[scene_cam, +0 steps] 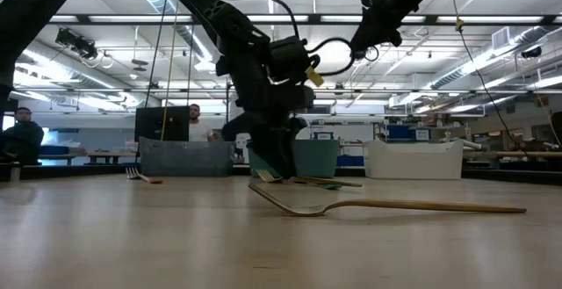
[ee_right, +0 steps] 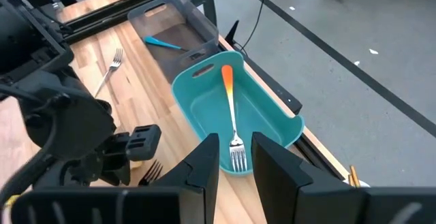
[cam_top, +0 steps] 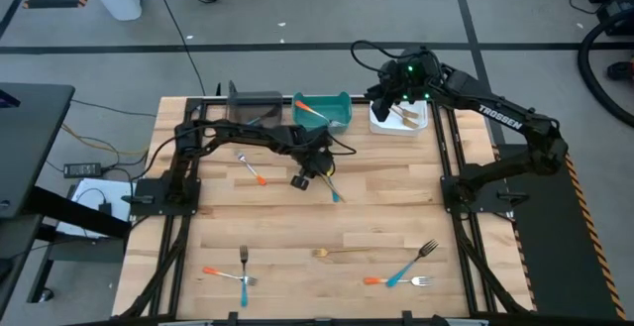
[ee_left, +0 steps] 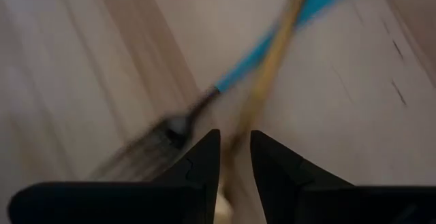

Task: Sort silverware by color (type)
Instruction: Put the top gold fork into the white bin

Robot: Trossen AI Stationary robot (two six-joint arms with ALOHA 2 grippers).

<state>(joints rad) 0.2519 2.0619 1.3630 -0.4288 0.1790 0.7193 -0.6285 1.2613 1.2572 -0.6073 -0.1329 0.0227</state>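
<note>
My left gripper [cam_top: 321, 170] [ee_left: 235, 141] is down at the table's middle, part open around a gold fork [ee_left: 269, 60]. That fork lies across a blue-handled fork [cam_top: 333, 189] [ee_left: 262, 57]. My right gripper [cam_top: 386, 96] [ee_right: 235, 146] hangs above the white bin [cam_top: 378, 125], which has gold forks [cam_top: 406, 116] in it. Its fingers stand a narrow gap apart and hold nothing. The teal bin [ee_right: 204, 108] holds an orange-handled fork [ee_right: 230, 108]. The grey bin [ee_right: 170, 20] holds a blue-handled one [ee_right: 163, 43]. My left gripper has the gold fork's slim shaft [ee_left: 240, 130] between its two open fingers, coming from above and pointing down. The fingers lie across the shaft. The rest of the fork runs away from the fingers low over the table, crossing the blue-handled fork [scene_cam: 329, 186].
Loose forks lie on the wooden table. An orange-handled one [cam_top: 253, 170] is left of my left gripper. Near the front edge lie a crossed pair [cam_top: 238, 271], a gold fork [cam_top: 347, 253] [scene_cam: 369, 205], a blue-handled one [cam_top: 411, 264] and an orange-handled one [cam_top: 396, 281]. People sit beyond the table [scene_cam: 22, 131].
</note>
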